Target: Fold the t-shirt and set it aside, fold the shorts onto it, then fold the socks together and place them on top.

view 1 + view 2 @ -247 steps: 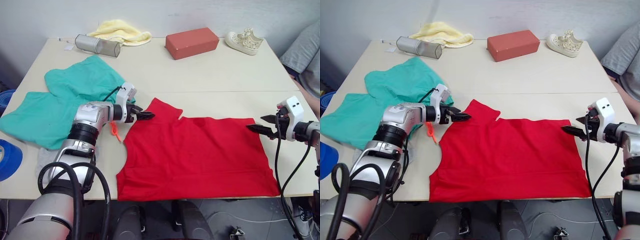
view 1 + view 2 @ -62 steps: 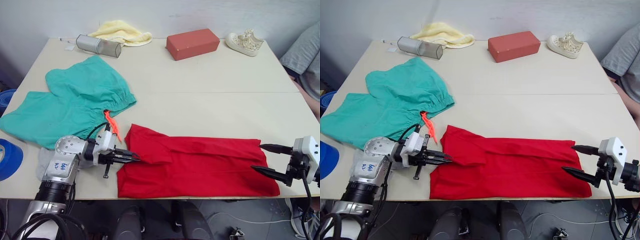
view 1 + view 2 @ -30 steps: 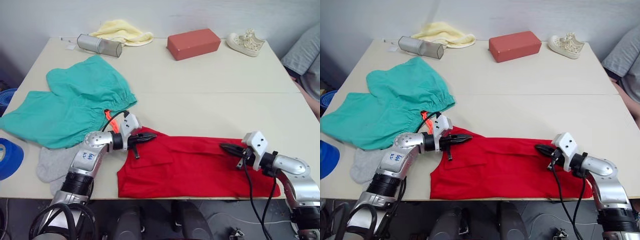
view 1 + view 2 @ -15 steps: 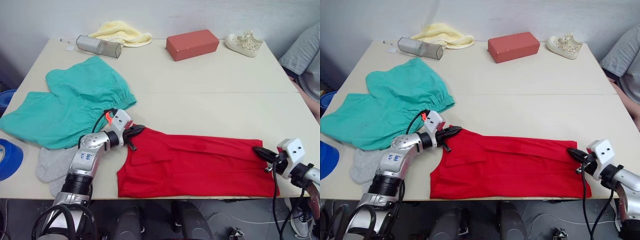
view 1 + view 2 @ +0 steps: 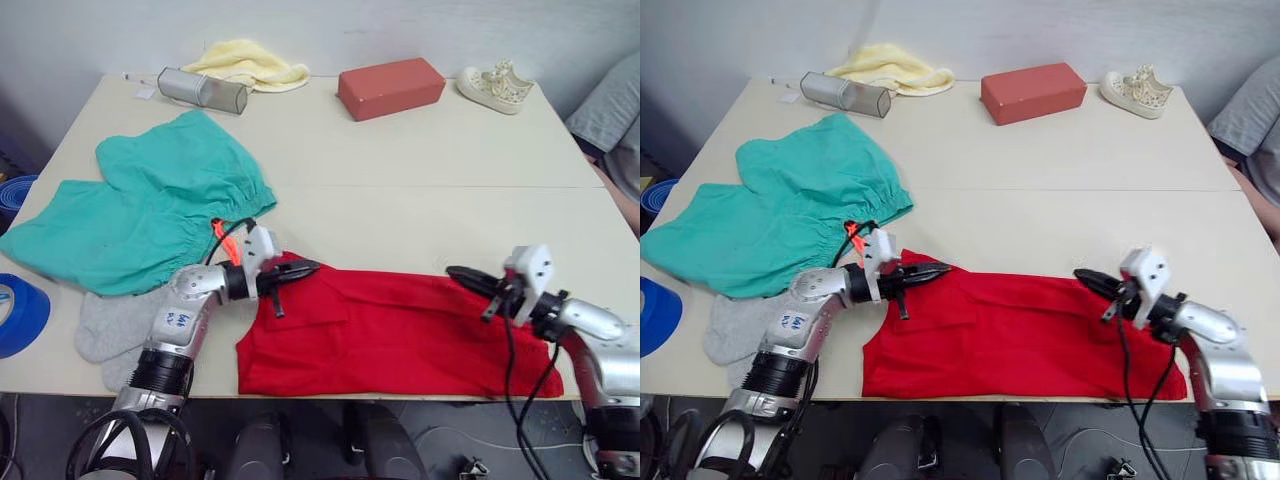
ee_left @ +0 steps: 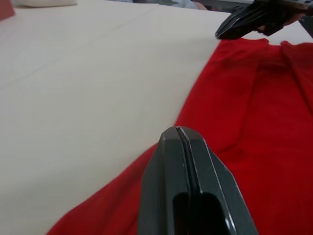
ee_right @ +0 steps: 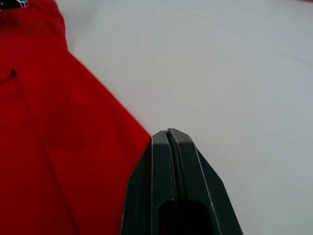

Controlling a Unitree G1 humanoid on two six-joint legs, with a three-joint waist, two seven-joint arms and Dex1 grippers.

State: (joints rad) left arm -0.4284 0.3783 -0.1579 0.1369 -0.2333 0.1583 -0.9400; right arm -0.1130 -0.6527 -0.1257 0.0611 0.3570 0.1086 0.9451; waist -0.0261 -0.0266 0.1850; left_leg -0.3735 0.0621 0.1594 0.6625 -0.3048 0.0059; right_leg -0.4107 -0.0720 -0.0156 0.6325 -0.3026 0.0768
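The red t-shirt point(image 5: 390, 330) lies folded into a long band along the table's front edge. My left gripper point(image 5: 308, 267) is shut, its tip low over the shirt's far left corner, with red cloth under it in the left wrist view point(image 6: 178, 129). My right gripper point(image 5: 455, 272) is shut too, with nothing between its fingers, over the shirt's far edge right of the middle point(image 7: 168, 131). The teal shorts point(image 5: 140, 210) lie spread at the left, their orange drawstring point(image 5: 220, 232) just behind my left wrist. The grey socks point(image 5: 115, 330) lie at the left front, partly under the shorts.
Along the back of the table point(image 5: 420, 190) are a yellow cloth point(image 5: 245, 62), a silver cylindrical case point(image 5: 200, 90), a red-brown block point(image 5: 390, 87) and a white sneaker point(image 5: 497, 85). A blue roll point(image 5: 15, 315) sits at the left edge. A person's grey sleeve point(image 5: 610, 110) is at the right.
Over the last second both shut grippers slid outward along the shirt's far edge, then came back inward. The shirt's fold looks the same.
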